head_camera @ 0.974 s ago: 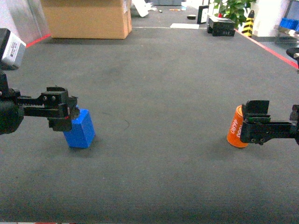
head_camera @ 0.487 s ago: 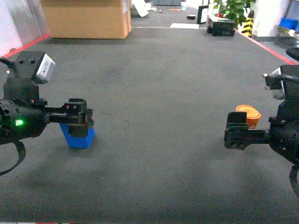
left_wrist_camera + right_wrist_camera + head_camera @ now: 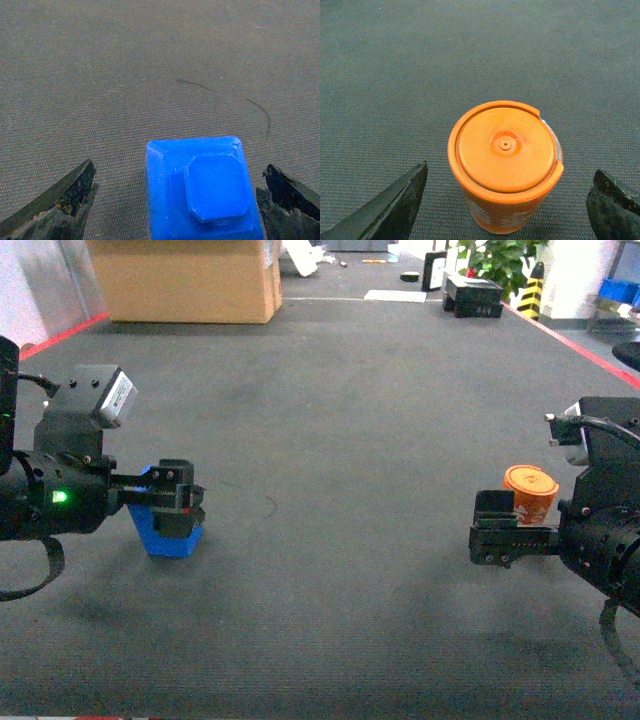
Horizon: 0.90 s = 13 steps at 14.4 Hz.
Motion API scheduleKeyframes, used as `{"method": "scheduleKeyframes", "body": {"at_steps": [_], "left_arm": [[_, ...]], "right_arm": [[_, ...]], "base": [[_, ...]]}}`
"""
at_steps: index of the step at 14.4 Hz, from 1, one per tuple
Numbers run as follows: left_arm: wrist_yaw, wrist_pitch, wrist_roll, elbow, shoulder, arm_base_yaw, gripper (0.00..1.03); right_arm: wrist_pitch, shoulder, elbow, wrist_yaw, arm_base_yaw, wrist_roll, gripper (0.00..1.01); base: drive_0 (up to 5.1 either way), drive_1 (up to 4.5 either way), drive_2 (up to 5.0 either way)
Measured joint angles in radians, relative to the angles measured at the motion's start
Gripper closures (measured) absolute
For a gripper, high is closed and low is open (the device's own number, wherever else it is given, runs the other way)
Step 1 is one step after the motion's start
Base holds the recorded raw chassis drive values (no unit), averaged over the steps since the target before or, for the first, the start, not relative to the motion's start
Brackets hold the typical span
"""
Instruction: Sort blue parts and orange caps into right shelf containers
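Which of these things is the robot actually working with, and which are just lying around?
Working with: blue part between the open left gripper; orange cap between the open right gripper.

Just lying around: cardboard box, potted plant, black case.

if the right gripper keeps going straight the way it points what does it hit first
Probably the orange cap, standing upright between the open fingers of the right gripper. Beyond it, only bare grey floor shows.

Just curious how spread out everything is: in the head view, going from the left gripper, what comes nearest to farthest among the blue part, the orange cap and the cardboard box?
1. Blue part, right at the left gripper.
2. Cardboard box, far back, left.
3. Orange cap, across on the right.
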Motion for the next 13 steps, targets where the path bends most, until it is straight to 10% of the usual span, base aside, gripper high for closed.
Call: {"method": "scheduleKeyframes", "body": {"at_steps": [8, 10, 13], "left_arm": [[0.059, -0.178, 0.081, 0.109, 0.061, 0.008, 0.05], [0.058, -0.169, 0.094, 0.109, 0.064, 0.008, 0.05], [0.060, -0.143, 0.099, 0.108, 0.066, 0.008, 0.31]], "right_arm": [[-0.021, 0.058, 0.056, 0.004, 0.000, 0.011, 0.03], [-0.034, 0.060, 0.058, 0.009, 0.002, 0.010, 0.16], [-0.037, 0.062, 0.061, 0.027, 0.008, -0.008, 0.46]], "base": [[0.0, 0.00, 0.0], [0.0, 0.00, 0.0], [0.0, 0.00, 0.0]]}}
